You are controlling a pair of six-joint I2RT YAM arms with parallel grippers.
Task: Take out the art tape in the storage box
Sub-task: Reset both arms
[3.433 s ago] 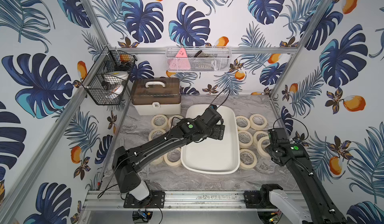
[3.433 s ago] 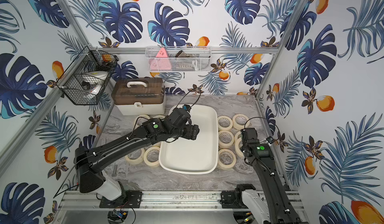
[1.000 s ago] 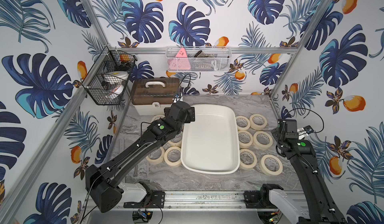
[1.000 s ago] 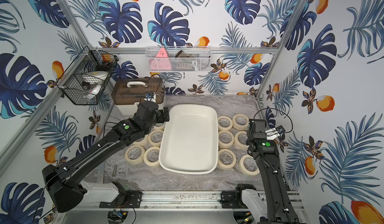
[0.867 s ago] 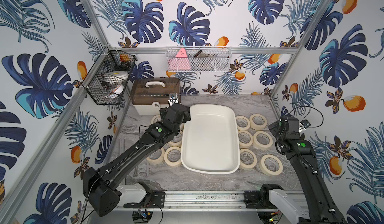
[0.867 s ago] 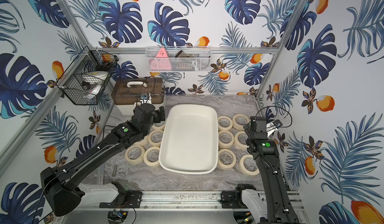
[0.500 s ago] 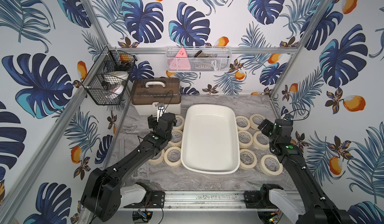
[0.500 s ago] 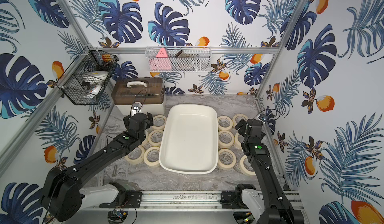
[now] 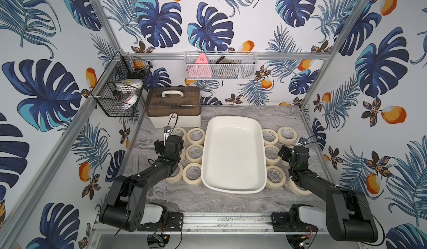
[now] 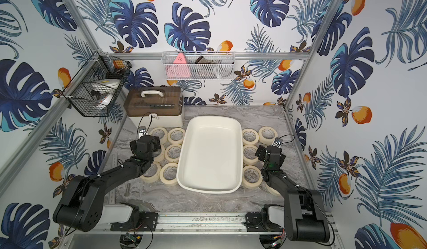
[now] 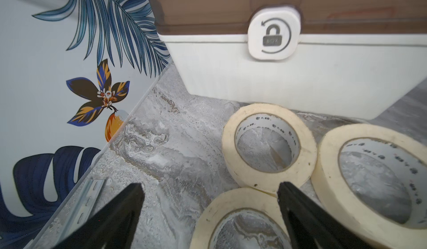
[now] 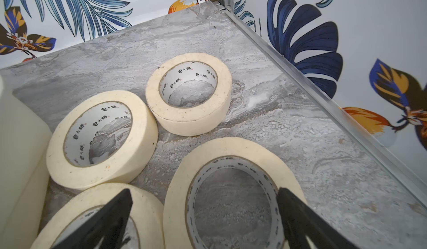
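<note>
The storage box [image 9: 232, 119] [image 10: 212, 117] stands in the middle of the marble table with nothing in it. Art tape rolls lie flat on the table on both sides of it, several at its left [image 9: 196, 143] [image 10: 176, 142] and several at its right [image 9: 287, 141]. My left gripper [image 9: 169, 141] [image 11: 209, 185] hangs open low over a left roll [image 11: 231, 199], behind which lies another roll [image 11: 228, 148]. My right gripper [image 9: 292, 153] [image 12: 204, 190] is open over a right roll [image 12: 175, 194], holding nothing.
A white case with a brown lid and handle [image 9: 173, 107] [image 11: 300, 74] stands at the back left, close behind the left rolls. A black wire basket [image 9: 117, 93] hangs on the left wall and a white one [image 9: 219, 66] on the back wall. A metal rail [image 12: 323, 97] edges the table's right side.
My left arm has come out of the box and folded back low over the left rolls. My right arm has let go of a roll at the front right and drawn back.
</note>
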